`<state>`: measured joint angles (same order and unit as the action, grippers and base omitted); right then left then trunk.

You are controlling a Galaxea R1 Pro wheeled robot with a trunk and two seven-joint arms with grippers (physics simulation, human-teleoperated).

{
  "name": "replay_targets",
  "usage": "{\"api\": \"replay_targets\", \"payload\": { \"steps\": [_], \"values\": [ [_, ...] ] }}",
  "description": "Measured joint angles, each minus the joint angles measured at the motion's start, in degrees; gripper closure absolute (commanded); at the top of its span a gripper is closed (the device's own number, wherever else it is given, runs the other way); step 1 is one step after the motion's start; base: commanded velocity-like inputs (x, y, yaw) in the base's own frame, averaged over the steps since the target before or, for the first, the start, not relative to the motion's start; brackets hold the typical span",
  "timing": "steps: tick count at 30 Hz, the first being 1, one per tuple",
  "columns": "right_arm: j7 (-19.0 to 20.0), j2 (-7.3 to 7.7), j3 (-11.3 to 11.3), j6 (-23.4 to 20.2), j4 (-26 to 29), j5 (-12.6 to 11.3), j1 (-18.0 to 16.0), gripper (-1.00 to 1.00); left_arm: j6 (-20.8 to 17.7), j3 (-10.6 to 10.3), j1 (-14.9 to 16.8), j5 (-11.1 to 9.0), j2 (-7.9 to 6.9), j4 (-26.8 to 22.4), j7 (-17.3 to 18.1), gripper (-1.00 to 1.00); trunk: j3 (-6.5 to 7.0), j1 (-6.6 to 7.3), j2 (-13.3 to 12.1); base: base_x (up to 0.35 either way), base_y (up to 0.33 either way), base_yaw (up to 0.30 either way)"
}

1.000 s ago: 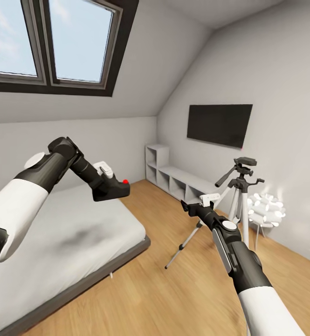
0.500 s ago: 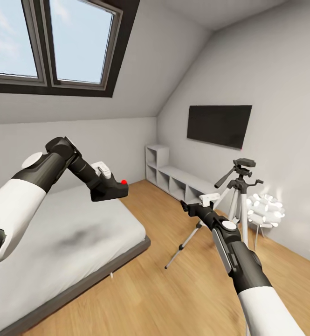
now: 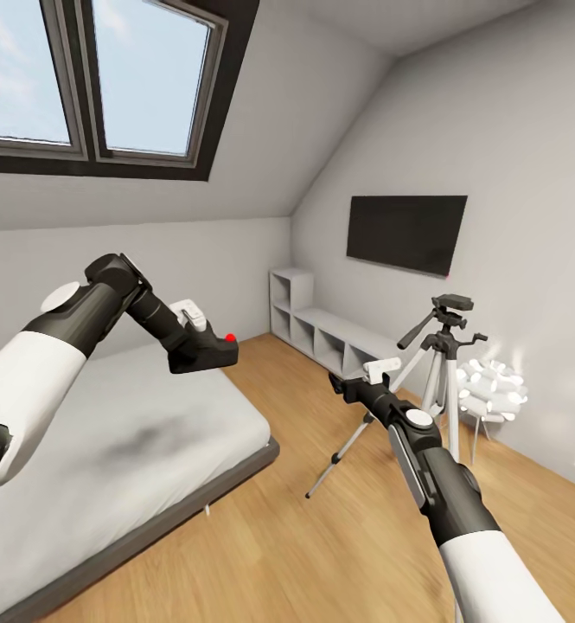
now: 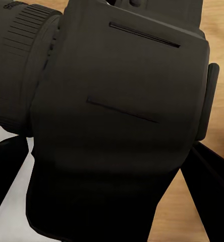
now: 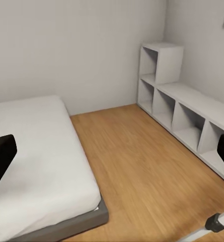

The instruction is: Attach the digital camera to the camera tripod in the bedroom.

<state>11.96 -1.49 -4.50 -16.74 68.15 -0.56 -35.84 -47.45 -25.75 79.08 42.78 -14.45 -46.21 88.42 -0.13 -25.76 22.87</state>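
1 digital camera (image 3: 211, 348). 1 camera tripod (image 3: 438, 368) w/ 3 legs. 1 bed (image 3: 123, 450). 1 TV (image 3: 406, 231). 1 lamp (image 3: 493, 388). 1 shelf unit (image 3: 322, 333). 2 window panes (image 3: 97, 73). 2 robot arms, 1 left gripper (image 3: 202, 346) & 1 right gripper (image 3: 356, 381).

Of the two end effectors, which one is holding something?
The left end effector, raised over the bed, grips the digital camera. The right end effector is open and holds nothing.
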Motion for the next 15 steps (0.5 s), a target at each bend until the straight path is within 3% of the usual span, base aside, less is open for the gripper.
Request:
{"api": "replay_targets", "payload": {
  "steps": [15],
  "values": [
    [0.0,0.02,-0.1,0.0,0.0,0.0,0.0,-1.00,0.0,-0.1,0.0,0.0,0.26,0.2,0.0,1.00,0.00,0.00,0.0,0.022,0.000,0.000]
  ]
}}
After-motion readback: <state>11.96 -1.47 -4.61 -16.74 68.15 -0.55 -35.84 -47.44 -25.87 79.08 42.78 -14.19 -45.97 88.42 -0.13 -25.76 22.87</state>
